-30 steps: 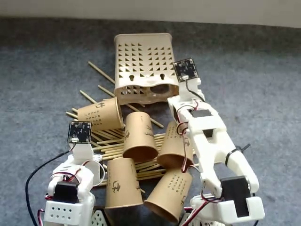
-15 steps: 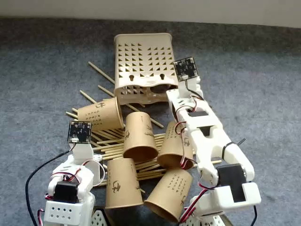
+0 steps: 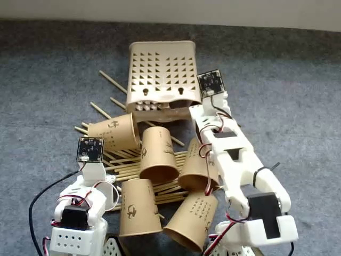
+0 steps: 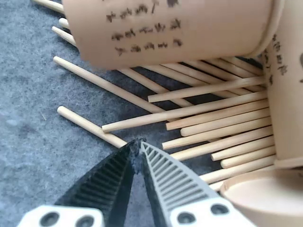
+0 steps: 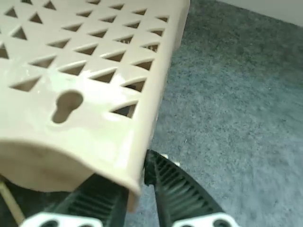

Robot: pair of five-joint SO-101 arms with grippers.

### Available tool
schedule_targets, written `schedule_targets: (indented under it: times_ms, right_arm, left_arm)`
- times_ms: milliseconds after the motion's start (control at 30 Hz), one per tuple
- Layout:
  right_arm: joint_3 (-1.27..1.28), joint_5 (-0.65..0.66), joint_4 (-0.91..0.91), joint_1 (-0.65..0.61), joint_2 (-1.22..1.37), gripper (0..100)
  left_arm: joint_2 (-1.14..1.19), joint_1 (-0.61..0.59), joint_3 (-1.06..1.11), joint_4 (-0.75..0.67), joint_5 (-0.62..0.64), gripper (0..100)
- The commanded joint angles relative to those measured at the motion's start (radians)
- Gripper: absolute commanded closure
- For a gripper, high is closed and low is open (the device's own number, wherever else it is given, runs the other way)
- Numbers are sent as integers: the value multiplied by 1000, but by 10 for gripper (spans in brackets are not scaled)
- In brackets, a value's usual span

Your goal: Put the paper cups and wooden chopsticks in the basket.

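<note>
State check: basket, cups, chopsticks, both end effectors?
right end effector: shut on the basket edge
left end effector: shut, empty, over the chopsticks
basket: tipped on its side, edge pinched
paper cups: lying on their sides, outside basket
chopsticks: loose, partly under cups, outside basket

Soft, even light falls from above onto the grey carpet (image 3: 42, 80); shadows are short and faint. The deepest shade lies beneath the basket (image 3: 162, 69) and between the paper cups (image 3: 157, 154). The basket's plastic carries a mild sheen in the right wrist view. The chopsticks (image 4: 227, 124) cast thin, soft-edged shadows.
</note>
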Motion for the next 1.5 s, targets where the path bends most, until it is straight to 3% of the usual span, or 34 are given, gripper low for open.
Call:
schedule_targets:
  times_ms: [0,167,400,800,1133,1467]
  right_arm:
    - [-7,-15,101,10,-140,994]
    - [-15,-100,338,30,-248,994]
    - [-62,-98,631,31,-383,994]
    - [-384,-84,1194,25,-483,993]
    - [-579,-137,1359,31,-472,993]
    - [-673,-213,1374,33,-469,992]
  left_arm:
    - [-10,18,19,-11,6,986]
    - [-8,18,19,-11,6,986]
    - [-8,18,19,-9,6,986]
    - [-8,18,19,-9,6,986]
    - [-8,18,19,-9,6,986]
    - [-8,18,19,-9,6,986]
